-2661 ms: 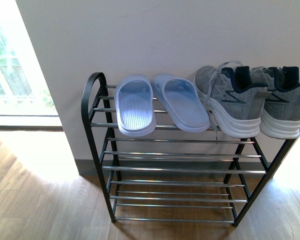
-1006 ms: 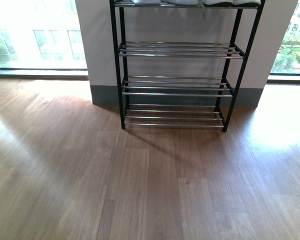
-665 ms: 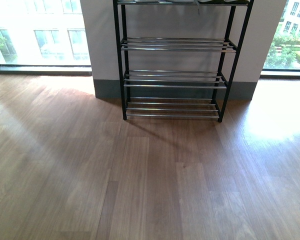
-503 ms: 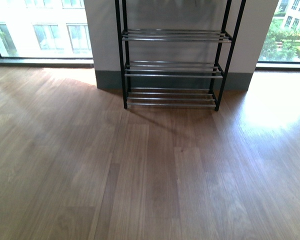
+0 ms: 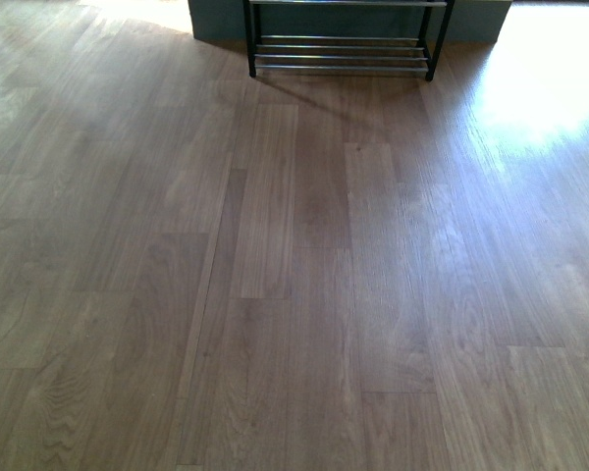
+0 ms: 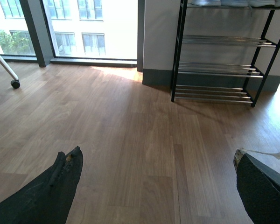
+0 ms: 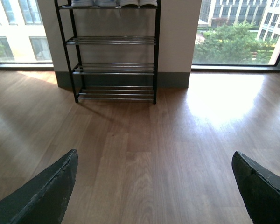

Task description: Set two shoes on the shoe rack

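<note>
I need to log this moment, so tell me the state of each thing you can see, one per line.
shoe rack: upright against the wall, footwear soles showing on its top tier, lower tiers bare.
left gripper: open, holding nothing.
right gripper: open, holding nothing.
wood floor: sunlit patch near the rack.

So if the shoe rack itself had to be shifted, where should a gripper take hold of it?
Probably a black front upright of the shoe rack, above the middle tiers, coming from the open floor side. The posts are thin, vertical and exposed, so open jaws could close around one; the wall blocks the back.
</note>
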Robot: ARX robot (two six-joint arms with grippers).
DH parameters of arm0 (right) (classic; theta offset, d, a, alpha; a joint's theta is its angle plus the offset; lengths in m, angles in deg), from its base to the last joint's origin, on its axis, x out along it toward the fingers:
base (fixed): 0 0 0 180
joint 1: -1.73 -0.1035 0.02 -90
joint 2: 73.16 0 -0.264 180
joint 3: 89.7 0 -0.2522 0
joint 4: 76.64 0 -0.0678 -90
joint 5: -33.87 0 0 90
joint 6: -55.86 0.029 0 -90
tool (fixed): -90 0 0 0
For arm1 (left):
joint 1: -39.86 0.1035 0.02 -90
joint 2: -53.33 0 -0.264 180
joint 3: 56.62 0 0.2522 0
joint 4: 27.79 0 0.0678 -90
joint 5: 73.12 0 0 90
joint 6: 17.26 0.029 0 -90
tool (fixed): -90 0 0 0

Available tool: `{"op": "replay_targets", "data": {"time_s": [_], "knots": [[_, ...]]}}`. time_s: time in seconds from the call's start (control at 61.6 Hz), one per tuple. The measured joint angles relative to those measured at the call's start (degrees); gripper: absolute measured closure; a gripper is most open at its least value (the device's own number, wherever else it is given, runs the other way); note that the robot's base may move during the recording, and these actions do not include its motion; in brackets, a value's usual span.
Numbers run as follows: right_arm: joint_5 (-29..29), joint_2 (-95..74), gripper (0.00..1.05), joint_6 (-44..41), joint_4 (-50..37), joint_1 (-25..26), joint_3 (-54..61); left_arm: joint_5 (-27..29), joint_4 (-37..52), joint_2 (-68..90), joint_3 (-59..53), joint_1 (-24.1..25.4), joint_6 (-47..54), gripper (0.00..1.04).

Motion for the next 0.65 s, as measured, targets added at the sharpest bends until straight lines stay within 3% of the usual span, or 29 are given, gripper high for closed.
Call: {"op": "replay_targets", "data": {"time_s": [0.649], "knots": [[0.0,0.0,0.09,0.0,0.0,0.0,0.0,0.0,0.0,0.0,0.0,0.0,0.0,0.09]]}}
